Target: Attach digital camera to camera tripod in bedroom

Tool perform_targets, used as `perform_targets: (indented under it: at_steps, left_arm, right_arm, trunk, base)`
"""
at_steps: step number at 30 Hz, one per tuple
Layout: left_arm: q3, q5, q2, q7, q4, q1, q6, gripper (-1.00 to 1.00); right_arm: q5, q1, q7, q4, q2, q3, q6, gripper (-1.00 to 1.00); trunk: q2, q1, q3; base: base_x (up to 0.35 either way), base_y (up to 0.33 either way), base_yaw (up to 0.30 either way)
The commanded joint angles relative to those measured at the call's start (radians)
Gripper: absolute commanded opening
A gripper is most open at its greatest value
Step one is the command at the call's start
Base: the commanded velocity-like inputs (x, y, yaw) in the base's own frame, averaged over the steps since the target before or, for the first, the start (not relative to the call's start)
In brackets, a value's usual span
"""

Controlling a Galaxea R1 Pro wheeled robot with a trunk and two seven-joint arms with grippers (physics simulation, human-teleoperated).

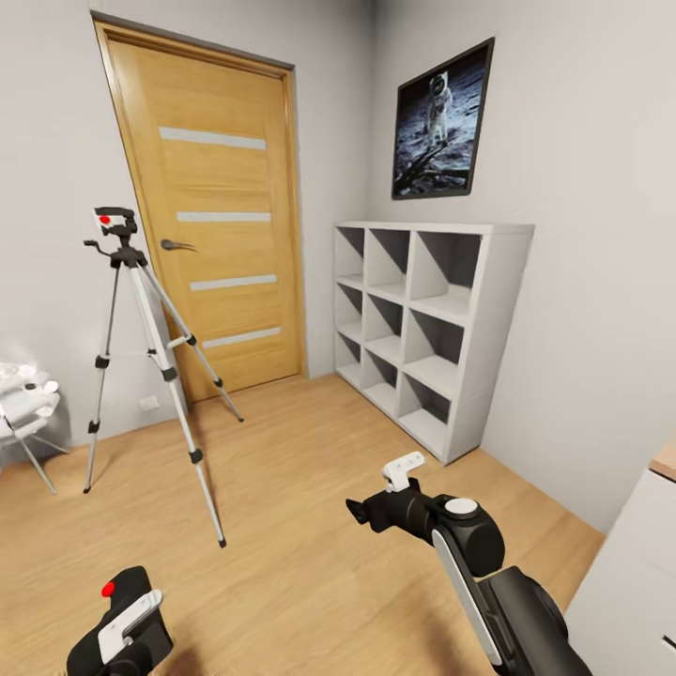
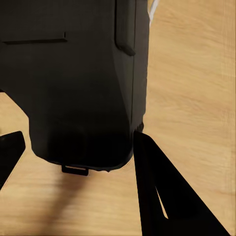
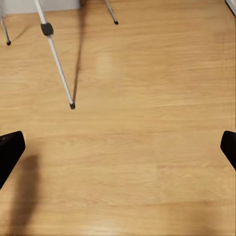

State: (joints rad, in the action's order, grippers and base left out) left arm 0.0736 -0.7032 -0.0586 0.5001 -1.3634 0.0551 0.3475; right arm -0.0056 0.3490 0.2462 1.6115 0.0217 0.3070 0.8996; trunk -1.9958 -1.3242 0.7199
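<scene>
Nearest the robot, the left hand (image 1: 127, 624) is closed around the digital camera (image 2: 73, 83) (red button up), low over the wood floor (image 1: 300, 526). Its right hand (image 3: 118, 142) is spread wide, empty. Farther off, by the door (image 1: 221, 225), the camera tripod (image 1: 141, 347) awaits; approach and mounting remain.

No readable text, label, brand, number or sign appears on anything in the head or either wrist view.
</scene>
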Motion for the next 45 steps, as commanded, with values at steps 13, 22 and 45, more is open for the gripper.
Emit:
perform_targets:
  at_steps: [13,22,45]
  left_arm:
    - [0.000,-0.004,0.002,0.008,0.005,0.000,0.007,-1.00]
    - [0.002,-0.003,0.003,0.021,0.009,0.000,0.007,-1.00]
    - [-0.008,-0.008,0.005,0.031,0.044,-0.001,0.005,-1.00]
  right_arm:
    - [0.000,0.005,0.002,0.001,0.004,-0.003,0.049,1.00]
    - [0.000,0.009,0.002,0.001,0.003,-0.004,0.063,1.00]
    - [0.000,0.017,0.002,0.001,-0.001,-0.007,0.084,1.00]
  trunk:
    - [0.091,0.050,-0.040]
    - [0.154,0.085,-0.068]
    - [0.280,0.154,-0.123]
  base:
    - [0.000,0.000,0.141]
    - [0.000,0.000,0.072]
    - [0.003,-0.001,0.261]
